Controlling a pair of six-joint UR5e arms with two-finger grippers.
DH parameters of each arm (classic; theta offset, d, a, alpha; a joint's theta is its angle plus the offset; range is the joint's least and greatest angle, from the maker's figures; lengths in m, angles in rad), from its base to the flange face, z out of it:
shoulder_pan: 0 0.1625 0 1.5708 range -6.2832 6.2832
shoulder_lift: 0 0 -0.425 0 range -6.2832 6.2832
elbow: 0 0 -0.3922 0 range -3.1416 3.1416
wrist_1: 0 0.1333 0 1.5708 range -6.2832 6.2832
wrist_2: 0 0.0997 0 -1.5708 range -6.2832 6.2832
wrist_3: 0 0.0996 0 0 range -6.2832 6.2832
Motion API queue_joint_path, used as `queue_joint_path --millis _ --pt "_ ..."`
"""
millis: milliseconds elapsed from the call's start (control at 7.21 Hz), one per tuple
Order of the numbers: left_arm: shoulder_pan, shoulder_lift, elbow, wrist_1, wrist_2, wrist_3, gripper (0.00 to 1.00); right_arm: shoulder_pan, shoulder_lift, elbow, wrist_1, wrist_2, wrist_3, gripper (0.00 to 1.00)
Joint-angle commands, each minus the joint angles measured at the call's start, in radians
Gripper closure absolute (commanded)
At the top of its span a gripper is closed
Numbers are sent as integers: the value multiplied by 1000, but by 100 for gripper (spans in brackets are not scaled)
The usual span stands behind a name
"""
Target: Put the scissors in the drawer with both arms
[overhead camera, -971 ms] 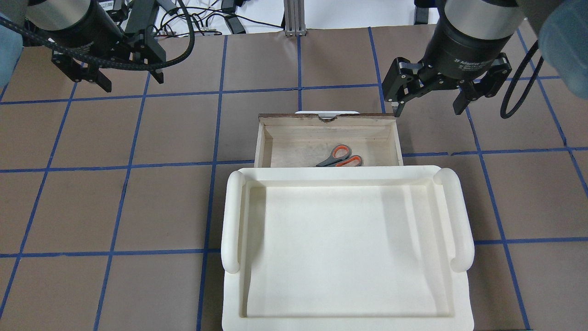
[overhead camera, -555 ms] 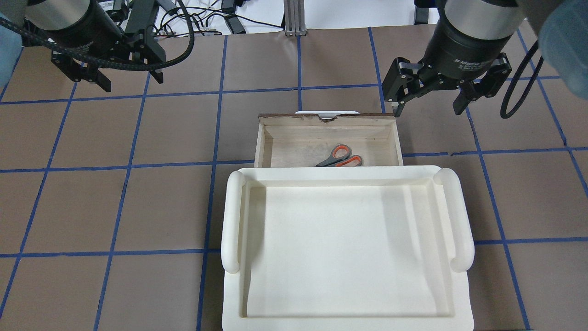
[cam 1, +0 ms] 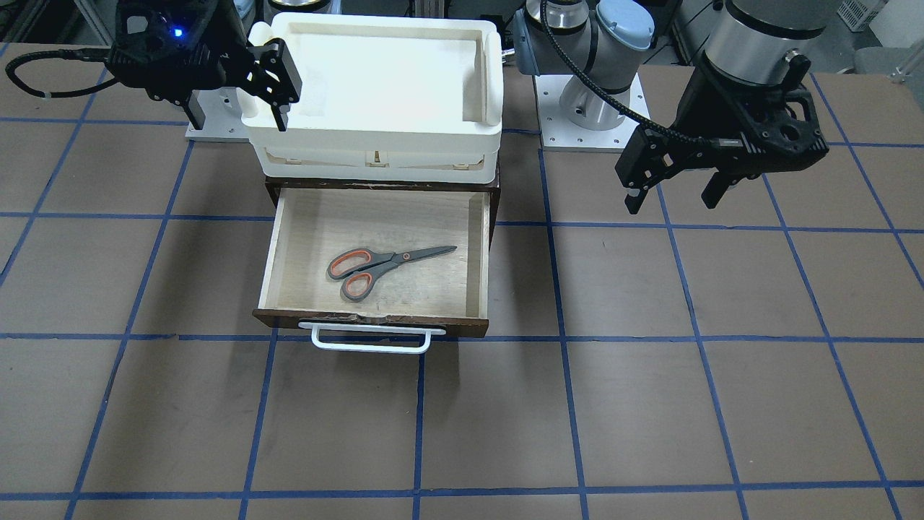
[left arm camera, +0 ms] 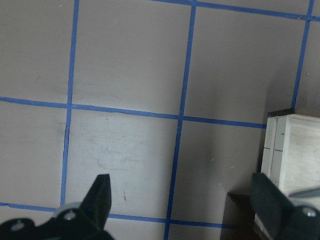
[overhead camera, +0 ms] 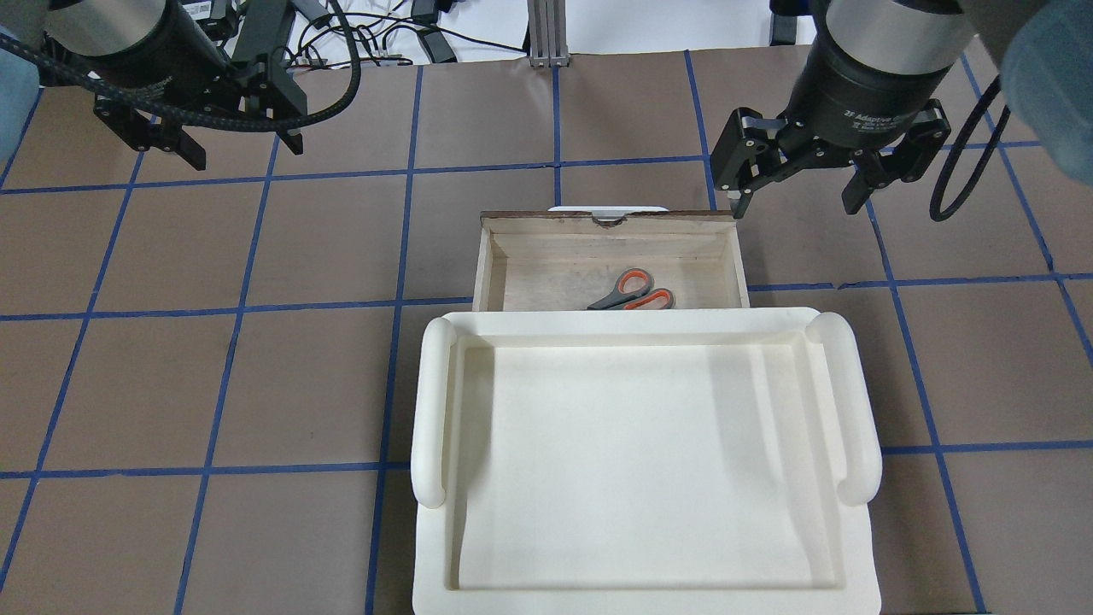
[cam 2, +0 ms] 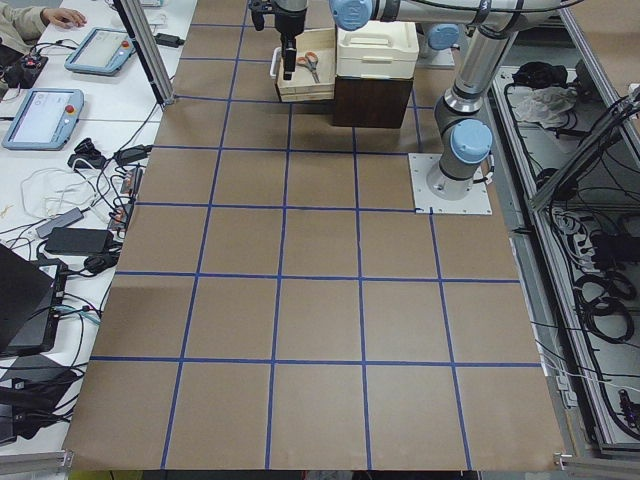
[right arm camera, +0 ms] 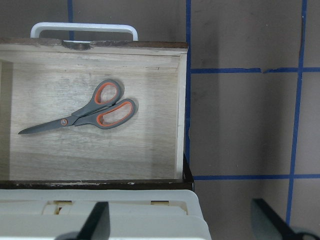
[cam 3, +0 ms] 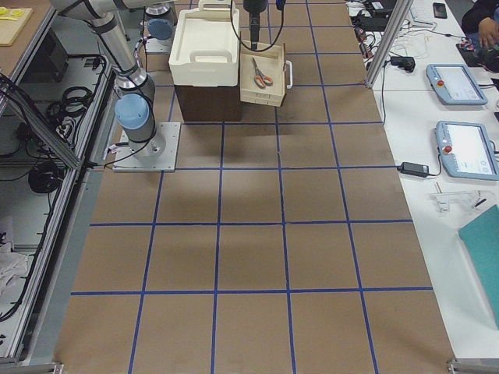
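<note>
The scissors (cam 1: pixel 375 266) lie flat on the pale floor of the open drawer (cam 1: pixel 375 323), blades toward the robot's left. They also show in the overhead view (overhead camera: pixel 632 290) and the right wrist view (right arm camera: pixel 95 111). The drawer's (overhead camera: pixel 610 220) white bar handle (cam 1: pixel 372 339) faces away from the robot. My left gripper (overhead camera: pixel 243 152) is open and empty, above the table far to the drawer's left. My right gripper (overhead camera: pixel 796 205) is open and empty, raised just off the drawer's front right corner. Neither gripper touches anything.
A white plastic bin (overhead camera: pixel 845 401) sits on top of the dark cabinet that the drawer slides out of. The brown table (cam 1: pixel 650 397) has blue grid lines. Cables and aluminium posts (overhead camera: pixel 546 34) stand past the far edge.
Both grippers have stayed where they were. The scissors and the drawer have not moved.
</note>
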Motion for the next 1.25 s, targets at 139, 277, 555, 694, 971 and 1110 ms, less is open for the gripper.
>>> queue_joint_path --millis 139,277,555,694,971,1110 --pt "0 -3 0 2 0 0 0 -1 0 0 0 0 0 0" --pt "0 -3 0 7 0 -2 0 1 0 0 0 2 0 0" --pt "0 -3 0 7 0 -3 0 1 0 0 0 2 0 0" --pt "0 1 0 7 2 1 0 1 0 0 0 2 0 0" --pt "1 3 -2 9 2 0 0 1 0 0 0 0 0 0" --pt "1 7 0 10 0 -3 0 1 0 0 0 2 0 0"
